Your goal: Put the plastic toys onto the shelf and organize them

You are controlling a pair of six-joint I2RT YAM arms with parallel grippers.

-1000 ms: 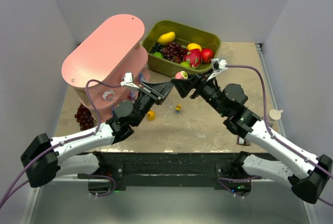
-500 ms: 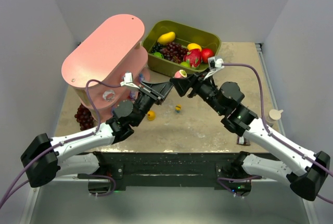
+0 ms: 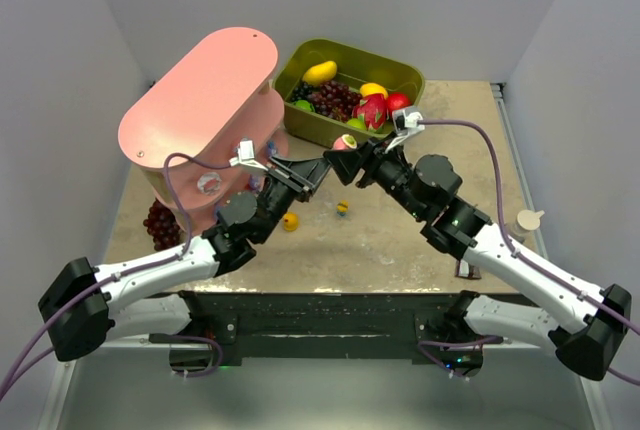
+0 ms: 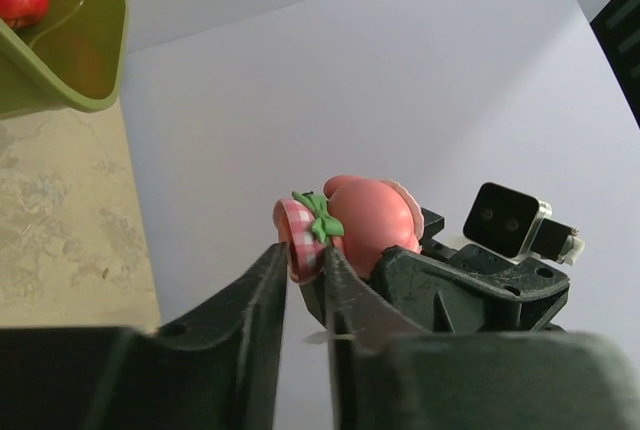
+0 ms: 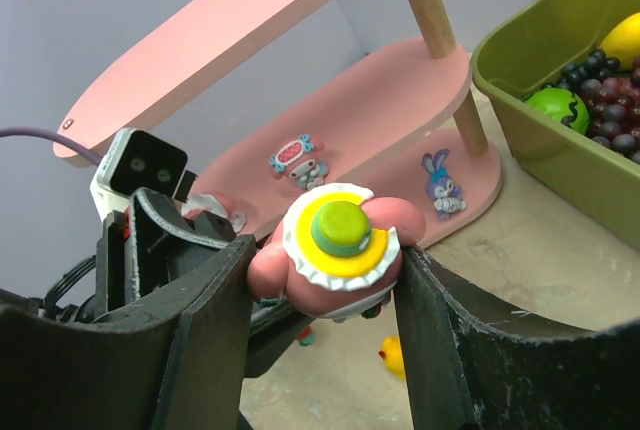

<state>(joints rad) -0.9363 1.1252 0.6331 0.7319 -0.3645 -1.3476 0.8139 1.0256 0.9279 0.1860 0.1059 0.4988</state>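
- Far left: tall pink shelf (image 3: 200, 80) with long oval boards, smooth and matt, on pale round posts (image 5: 425, 0).
- On a lower board: pale figure (image 5: 296, 160) and purple rabbit (image 5: 441, 193), both tiny flat stickers.
- Left jaws: loosening from the thin checked frill (image 4: 298, 240) of the pink toy (image 3: 347, 142), which hangs in mid-air above the worktop (image 3: 380, 240), between shelf and bin.
- Below, on the mottled beige worktop: yellow duck (image 3: 290, 221) and another small toy (image 3: 343, 209), loose and well apart from the shelf.
- Pink toy itself: rounded glossy body, green bow (image 4: 318, 218), yellow ruffled cap (image 5: 335, 235) topped by a green knob.
- Probably light, hard and slick moulded plastic, so apt to pivot or slip out if held by the frill alone. Best taken across the broad round body, under the cap.
- Right jaws: set on either side of that body, seemingly touching both flanks. Cannot tell whether the grip is firm yet.
- Far right: olive bin (image 3: 345, 46) of glossy rigid plastic with rounded corners, full of larger fruit.
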